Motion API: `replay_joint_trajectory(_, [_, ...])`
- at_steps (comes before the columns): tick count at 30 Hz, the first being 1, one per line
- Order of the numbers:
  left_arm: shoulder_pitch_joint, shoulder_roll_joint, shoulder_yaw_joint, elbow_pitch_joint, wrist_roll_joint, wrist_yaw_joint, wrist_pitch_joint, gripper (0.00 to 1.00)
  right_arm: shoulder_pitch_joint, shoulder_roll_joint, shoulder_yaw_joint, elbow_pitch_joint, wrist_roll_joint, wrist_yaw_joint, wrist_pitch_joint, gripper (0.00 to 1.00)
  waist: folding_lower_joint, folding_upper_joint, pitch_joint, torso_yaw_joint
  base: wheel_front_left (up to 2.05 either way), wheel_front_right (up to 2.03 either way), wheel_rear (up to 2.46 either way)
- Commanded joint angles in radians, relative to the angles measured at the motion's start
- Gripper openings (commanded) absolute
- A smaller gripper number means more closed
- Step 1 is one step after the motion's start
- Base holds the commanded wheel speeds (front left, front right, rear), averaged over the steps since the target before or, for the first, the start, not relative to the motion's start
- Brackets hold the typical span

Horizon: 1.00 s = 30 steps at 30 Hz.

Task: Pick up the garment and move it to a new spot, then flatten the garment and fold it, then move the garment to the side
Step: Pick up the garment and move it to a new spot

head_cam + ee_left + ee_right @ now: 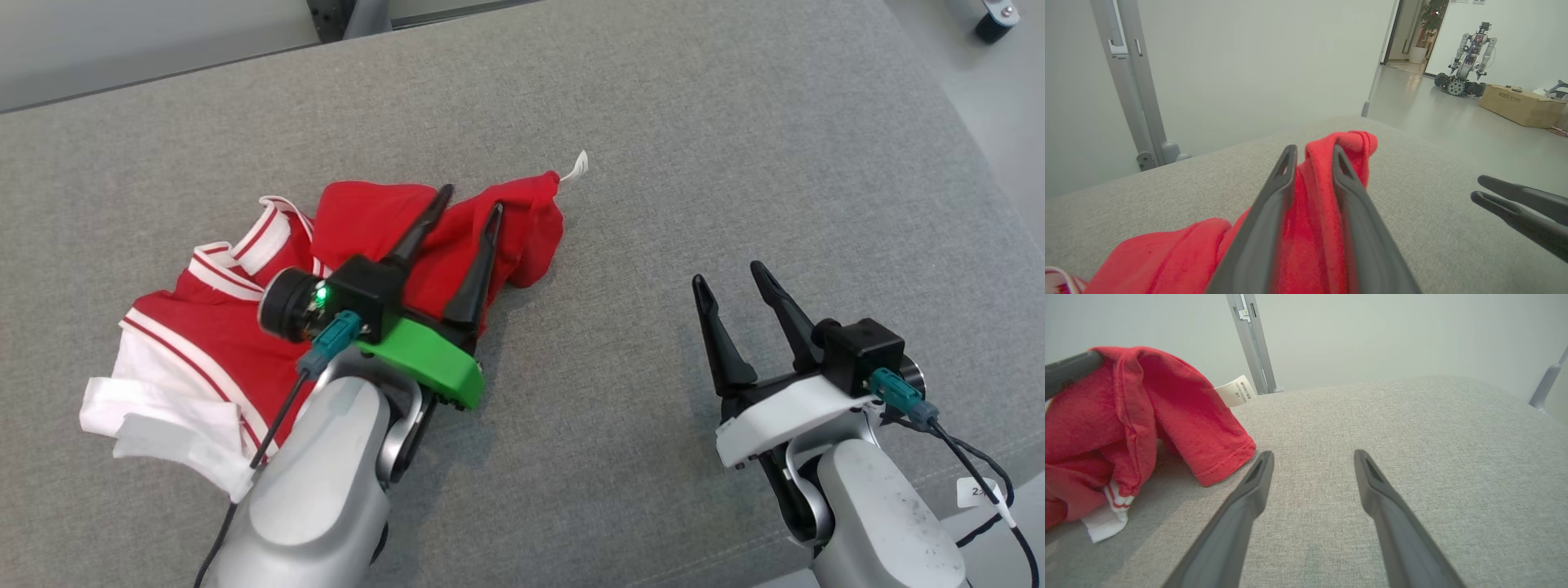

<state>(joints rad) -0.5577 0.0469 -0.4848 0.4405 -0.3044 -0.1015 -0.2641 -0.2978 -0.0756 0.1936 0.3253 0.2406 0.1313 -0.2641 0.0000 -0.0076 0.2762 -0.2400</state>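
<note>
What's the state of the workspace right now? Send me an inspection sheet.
Surface: grey fabric surface, flat.
Job's things: red garment with white trim, crumpled, one end raised; white label at its tip.
Clutter: nothing seen.
Tools: left tool over the garment, fingers parted with a red fold between them; right tool open, holding nothing, apart from the garment.
Cables: black cable along the left forearm; tagged black cable at the right wrist.
Surroundings: grey post; second robot and cardboard box on the floor beyond.

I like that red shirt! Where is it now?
In the head view, the red shirt lies crumpled on the left of the gray cushion, under the left claw.
</note>
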Motion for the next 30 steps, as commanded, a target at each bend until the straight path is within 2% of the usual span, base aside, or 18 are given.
replay_joint_trajectory(1, [0.036, 0.006, 0.032, 0.002, 0.016, 0.018, 0.000, 1.00, 0.012, -0.006, -0.002, 0.003, 0.003, -0.001, -0.001, 1.00, 0.0000, 0.0076, -0.037, 0.027, 0.00, 0.00, 0.00])
replay_joint_trajectory(6, [0.142, 0.015, 0.158, -0.024, 0.055, 0.051, -0.001, 1.00, 0.043, -0.018, -0.011, -0.002, 0.002, -0.001, -0.001, 1.00, 0.0000, 0.0076, -0.102, 0.081, 0.00, 0.00, 0.00])
replay_joint_trajectory(10, [0.252, 0.029, 0.274, -0.065, 0.075, 0.059, 0.000, 1.00, 0.075, -0.019, -0.022, -0.007, -0.002, -0.001, -0.001, 1.00, 0.0000, 0.0076, -0.156, 0.128, 0.00, 0.00, 0.00])
replay_joint_trajectory(17, [0.409, 0.036, 0.404, -0.115, 0.129, 0.066, -0.001, 1.00, 0.111, -0.014, -0.025, -0.003, -0.004, -0.001, -0.001, 1.00, 0.0000, 0.0076, -0.204, 0.177, 0.00, 0.00, 0.00])
replay_joint_trajectory(23, [0.518, 0.013, 0.465, -0.161, 0.153, 0.068, 0.000, 1.00, 0.134, -0.009, -0.030, 0.006, 0.002, -0.001, -0.001, 1.00, 0.0000, 0.0076, -0.205, 0.207, 0.00, 0.00, 0.00])
replay_joint_trajectory(30, [0.505, 0.005, 0.460, -0.167, 0.166, 0.058, -0.001, 1.00, 0.107, -0.015, -0.028, 0.005, -0.003, -0.001, -0.001, 1.00, 0.0000, 0.0076, -0.168, 0.229, 0.00, 0.00, 0.00])
